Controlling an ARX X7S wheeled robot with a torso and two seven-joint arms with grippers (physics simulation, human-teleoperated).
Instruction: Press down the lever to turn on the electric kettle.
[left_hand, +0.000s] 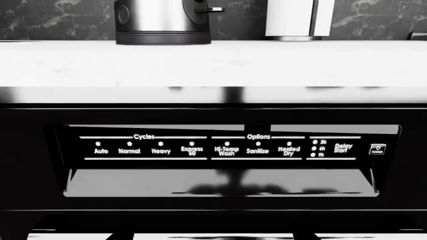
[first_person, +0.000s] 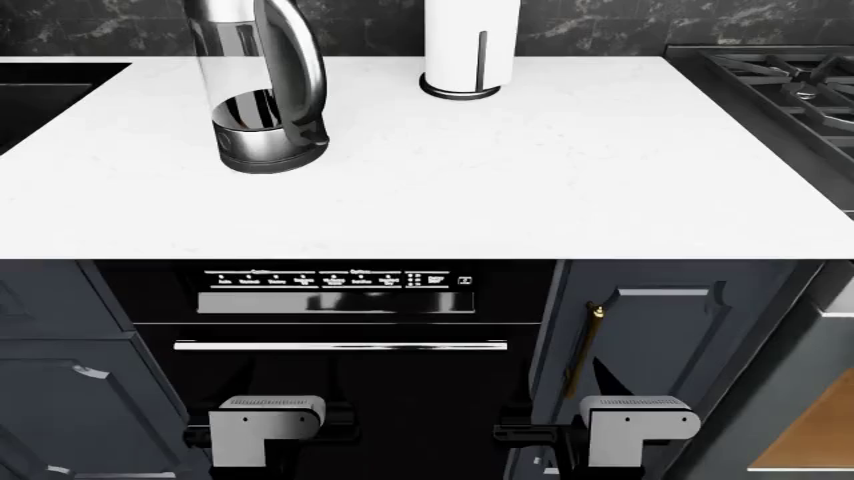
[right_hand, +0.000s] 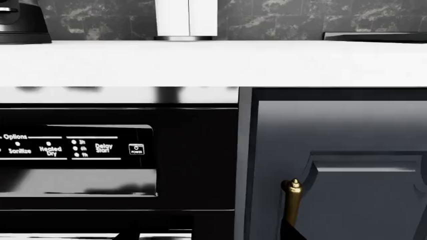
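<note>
Left gripper (first_person: 344, 420): low before the black dishwasher front (first_person: 354, 330), below the white stone counter (first_person: 561, 170); fingers too dark to read, opening cannot be told; holds nothing visible.
Electric kettle (first_person: 260, 95): tall glass cylinder with steel base and curved steel loop handle, upright near the counter's back-left corner, beside the dark sink (first_person: 40, 95).
Lever (left_hand: 209, 9): small dark tab jutting from the kettle, untouched; not discernible in the head view.
Paper-towel roll (first_person: 470, 45): white, upright at the back edge, well apart from the kettle.
Right gripper (first_person: 523, 434): low before the dark blue cabinet door (first_person: 667, 330); opening cannot be told.
Progress: judged at the start; approach and press remain.
Open room: broad bare counter right of the kettle; the front edge must be cleared first.
</note>
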